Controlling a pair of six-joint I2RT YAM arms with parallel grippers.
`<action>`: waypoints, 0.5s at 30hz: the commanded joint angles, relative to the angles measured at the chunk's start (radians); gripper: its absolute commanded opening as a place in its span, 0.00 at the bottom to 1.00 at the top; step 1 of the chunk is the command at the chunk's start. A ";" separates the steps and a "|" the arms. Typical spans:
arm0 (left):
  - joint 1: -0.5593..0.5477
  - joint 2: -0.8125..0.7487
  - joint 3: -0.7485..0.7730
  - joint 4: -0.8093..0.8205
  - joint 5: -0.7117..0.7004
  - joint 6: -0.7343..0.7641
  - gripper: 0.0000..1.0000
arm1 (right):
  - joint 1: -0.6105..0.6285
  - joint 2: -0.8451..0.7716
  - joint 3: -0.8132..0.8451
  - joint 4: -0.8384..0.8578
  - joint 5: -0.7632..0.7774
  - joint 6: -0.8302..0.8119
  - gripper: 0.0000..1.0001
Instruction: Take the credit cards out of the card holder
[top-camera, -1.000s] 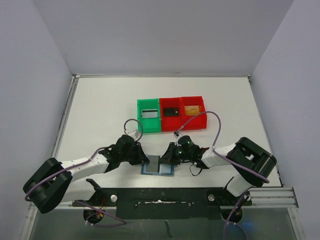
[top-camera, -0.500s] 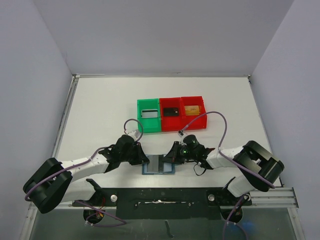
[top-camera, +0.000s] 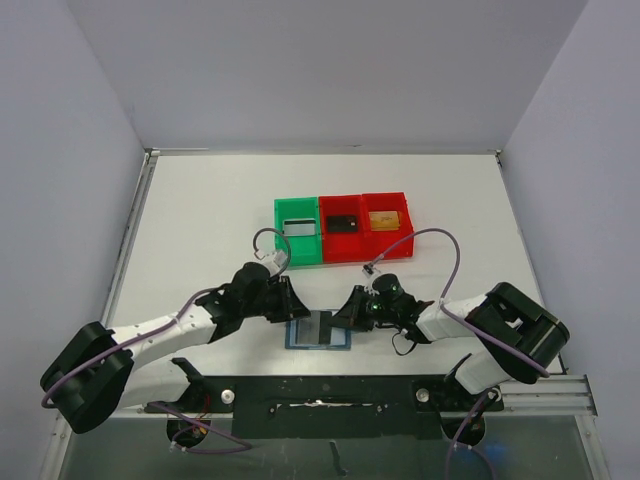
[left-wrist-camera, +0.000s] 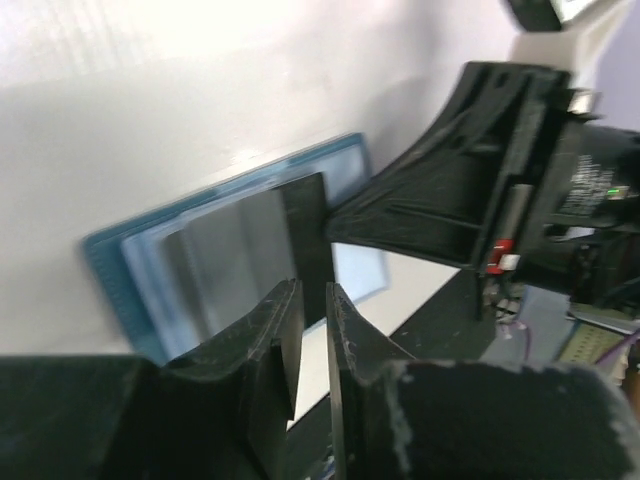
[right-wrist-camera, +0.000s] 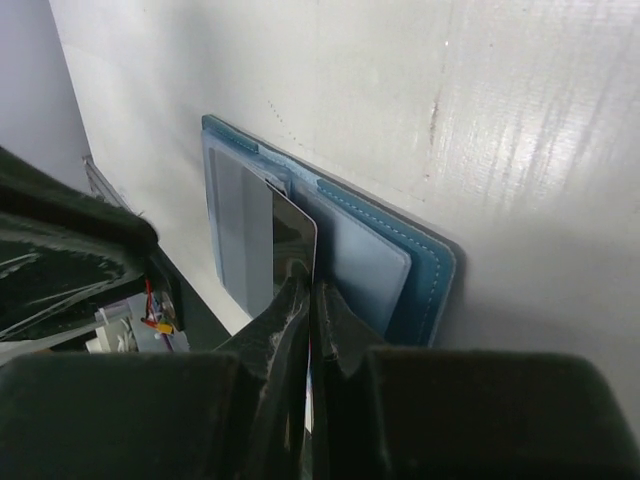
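On the white table (top-camera: 200, 220), well nearer than the row of green and red plastic bins (top-camera: 343, 252) at the far middle, the flat light-blue bifold card holder (right-wrist-camera: 370, 270) lies open by the near edge, between the two arms. A thin dark grey glossy credit card (right-wrist-camera: 292, 232) sits partly out of a pocket near the fold and looks lifted off the panel on its right side. The right gripper (right-wrist-camera: 307, 290) reaches in from the right with its fingers pressed together on that card's free edge, so the step in hand appears to be drawing this card out. The left gripper (left-wrist-camera: 312, 322) hovers above the holder's left part, its fingers a narrow slit apart and holding nothing. A paler grey sheet in the left panel may be a second card; I cannot tell. Next, I judge, the right gripper needs to open and take a fresh grip.
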 joint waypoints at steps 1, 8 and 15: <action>-0.016 0.006 0.054 0.143 0.043 -0.044 0.11 | -0.018 -0.021 -0.039 0.129 0.015 0.036 0.00; -0.082 0.174 0.099 0.087 0.014 -0.033 0.00 | -0.032 0.008 -0.045 0.132 -0.034 -0.007 0.00; -0.150 0.263 0.124 -0.034 -0.089 -0.026 0.00 | -0.067 0.014 -0.065 0.168 -0.092 -0.011 0.04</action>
